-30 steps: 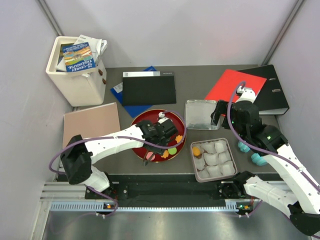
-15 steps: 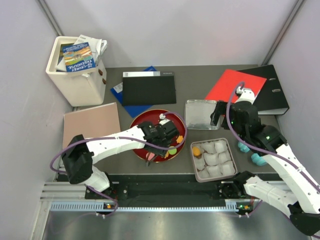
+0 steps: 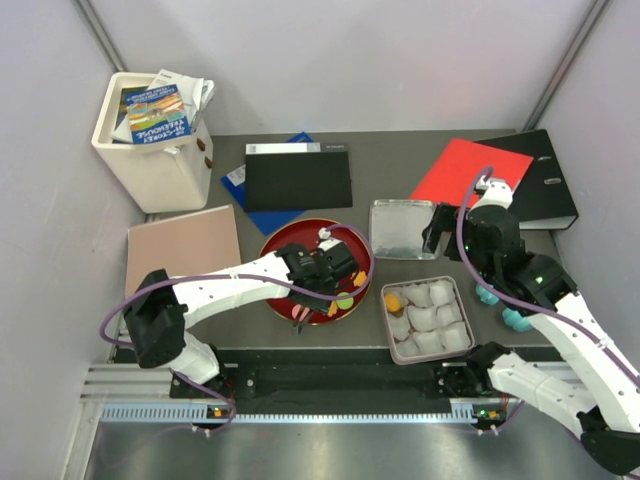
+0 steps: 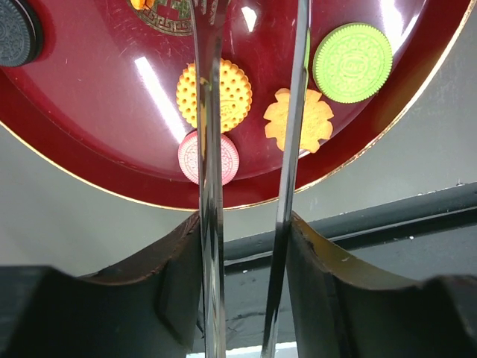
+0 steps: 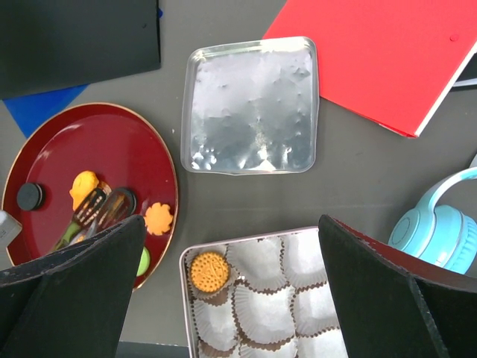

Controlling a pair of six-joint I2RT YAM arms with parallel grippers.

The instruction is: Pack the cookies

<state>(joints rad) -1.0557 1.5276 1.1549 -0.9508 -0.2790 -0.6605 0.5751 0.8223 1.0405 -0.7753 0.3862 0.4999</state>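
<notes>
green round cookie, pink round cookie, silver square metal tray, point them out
green round cookie (image 4: 352,63): left wrist view, its centre
pink round cookie (image 4: 189,155): left wrist view, left half
silver square metal tray (image 5: 251,104): right wrist view, its middle

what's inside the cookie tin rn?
One orange cookie sits in a corner cup of the tin. The other paper cups look empty. What lies under the cups is hidden.
</notes>
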